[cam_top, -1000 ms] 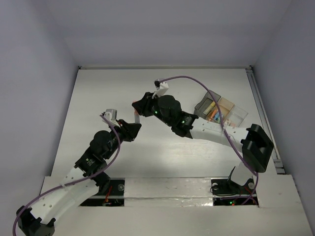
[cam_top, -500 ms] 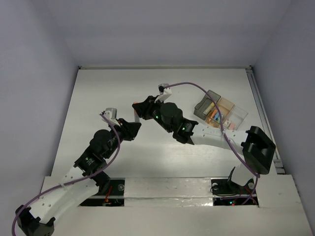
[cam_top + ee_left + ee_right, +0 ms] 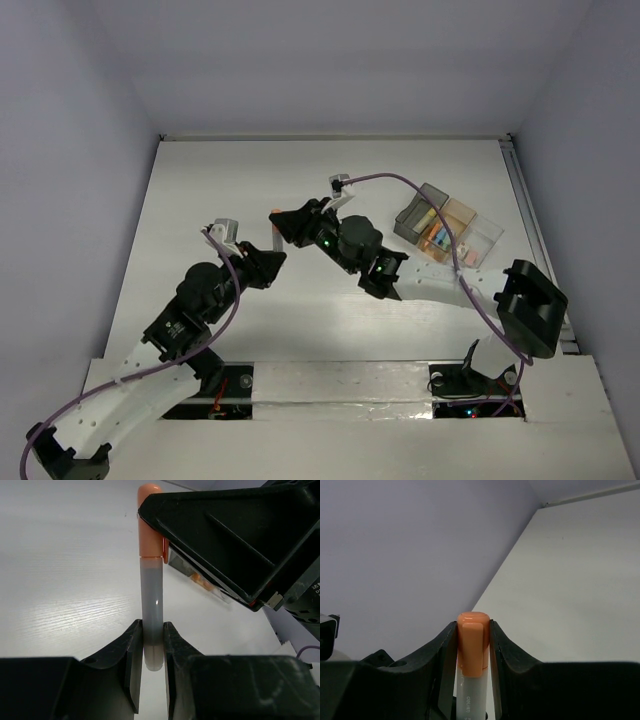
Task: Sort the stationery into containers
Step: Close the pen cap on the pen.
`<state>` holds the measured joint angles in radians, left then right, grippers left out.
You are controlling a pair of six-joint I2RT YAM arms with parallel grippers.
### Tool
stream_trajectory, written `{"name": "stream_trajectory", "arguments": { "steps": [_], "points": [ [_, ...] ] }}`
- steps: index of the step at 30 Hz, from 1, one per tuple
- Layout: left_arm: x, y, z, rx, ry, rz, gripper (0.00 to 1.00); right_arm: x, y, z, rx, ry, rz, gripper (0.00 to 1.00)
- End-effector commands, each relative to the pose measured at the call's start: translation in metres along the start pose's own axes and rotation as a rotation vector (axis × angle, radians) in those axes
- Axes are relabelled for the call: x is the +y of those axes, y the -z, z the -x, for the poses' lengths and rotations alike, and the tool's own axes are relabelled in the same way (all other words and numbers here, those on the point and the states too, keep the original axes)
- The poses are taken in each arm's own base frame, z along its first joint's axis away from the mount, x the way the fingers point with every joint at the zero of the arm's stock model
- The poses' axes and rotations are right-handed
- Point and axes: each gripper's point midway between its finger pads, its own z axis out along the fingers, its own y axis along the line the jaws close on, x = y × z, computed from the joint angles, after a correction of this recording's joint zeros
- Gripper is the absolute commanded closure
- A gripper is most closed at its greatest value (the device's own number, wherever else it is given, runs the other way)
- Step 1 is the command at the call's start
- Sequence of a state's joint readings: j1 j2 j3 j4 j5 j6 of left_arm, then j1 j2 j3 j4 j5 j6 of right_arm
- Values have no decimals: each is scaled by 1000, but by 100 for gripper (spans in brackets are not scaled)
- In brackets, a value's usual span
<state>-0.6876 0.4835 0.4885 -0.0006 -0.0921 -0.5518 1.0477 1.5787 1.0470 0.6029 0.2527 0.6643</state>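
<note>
An orange-capped highlighter (image 3: 151, 580) with a grey-white barrel is held off the table between both grippers, left of the table's middle (image 3: 275, 238). My left gripper (image 3: 151, 630) is shut on the barrel's tail end (image 3: 271, 254). My right gripper (image 3: 472, 630) is shut on the orange cap (image 3: 472, 645), coming in from the opposite side (image 3: 281, 220). The two grippers nearly face each other. The containers (image 3: 447, 226) sit at the far right: a smoky bin holding a yellow piece, a tan bin holding orange and blue pieces, and a clear bin holding pink pieces.
The right arm's forearm (image 3: 420, 282) stretches from the grippers back toward the right, passing just in front of the containers. A purple cable (image 3: 400, 180) loops above them. A rail (image 3: 530, 220) runs along the table's right edge.
The right arm's wrist and forearm have swung slightly right and toward the near edge. Both grips on the highlighter hold, and it has barely shifted.
</note>
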Motion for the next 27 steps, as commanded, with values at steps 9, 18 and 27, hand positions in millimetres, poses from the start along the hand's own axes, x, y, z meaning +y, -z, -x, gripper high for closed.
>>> {"name": "stream_trajectory", "arguments": {
  "steps": [9,18,27],
  "points": [
    [-48,29,121,-340,-13,-64,100,9,40,-80,279,-9,115,100],
    [-56,22,139,-362,-34,-47,100,2,70,-137,398,-16,104,100],
    [-57,19,153,-382,-52,-17,100,4,98,-182,487,-37,87,100]
  ]
}}
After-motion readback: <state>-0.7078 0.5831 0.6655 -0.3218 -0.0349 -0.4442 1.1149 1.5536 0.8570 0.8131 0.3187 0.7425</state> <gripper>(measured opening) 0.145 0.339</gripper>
